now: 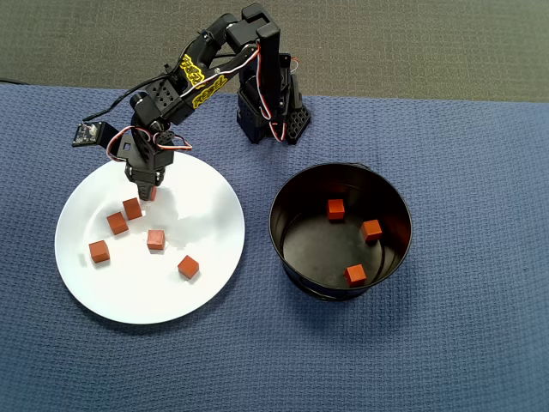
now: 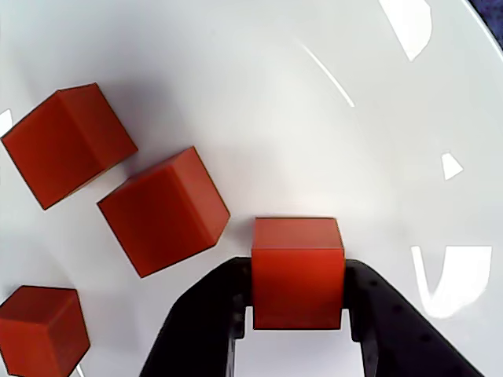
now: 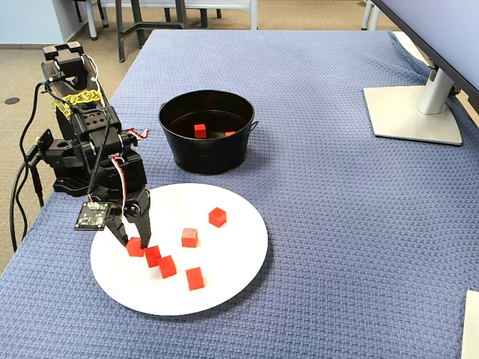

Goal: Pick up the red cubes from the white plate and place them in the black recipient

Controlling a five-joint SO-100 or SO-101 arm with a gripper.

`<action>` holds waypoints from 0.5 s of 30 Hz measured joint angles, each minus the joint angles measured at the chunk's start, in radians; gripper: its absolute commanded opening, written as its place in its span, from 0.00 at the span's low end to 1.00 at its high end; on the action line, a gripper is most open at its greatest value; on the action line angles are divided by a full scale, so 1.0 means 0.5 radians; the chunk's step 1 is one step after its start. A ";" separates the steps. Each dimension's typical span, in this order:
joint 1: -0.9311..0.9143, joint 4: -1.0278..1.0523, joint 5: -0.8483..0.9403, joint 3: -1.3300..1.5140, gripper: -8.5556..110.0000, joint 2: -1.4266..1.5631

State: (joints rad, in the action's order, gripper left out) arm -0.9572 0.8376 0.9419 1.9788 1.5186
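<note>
step: I'm grasping, jaws (image 2: 297,314) clamped on one red cube (image 2: 297,271) at the white plate's (image 1: 206,257) far-left rim, overhead view | five more red cubes on plate, three in black recipient (image 1: 287,249) | next: lift clear, swing over recipient, release

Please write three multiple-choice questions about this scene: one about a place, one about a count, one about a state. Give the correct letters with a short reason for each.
1. Where does the pincer work?
A. over the round glossy white plate
B. inside the round black tin container
C. on bare blue cloth

2. How many small red-orange cubes lie in the container?
A. one
B. three
C. five

3. What state is the pincer in?
A. open and empty
B. shut on a cube
C. out of view

Answers: 1 A, the overhead view shows it above the plate's rim side. 2 B, three cubes show on its bottom. 3 B, the wrist view shows both fingers against the gripped cube.
</note>
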 measured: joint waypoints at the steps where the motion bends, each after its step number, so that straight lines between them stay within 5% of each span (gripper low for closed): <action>1: 0.000 0.000 0.000 0.000 0.07 0.000; 15: 0.307 0.614 -0.310 -0.123 0.07 0.838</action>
State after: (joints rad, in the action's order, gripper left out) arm -0.8038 1.1443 0.7869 1.9175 1.9374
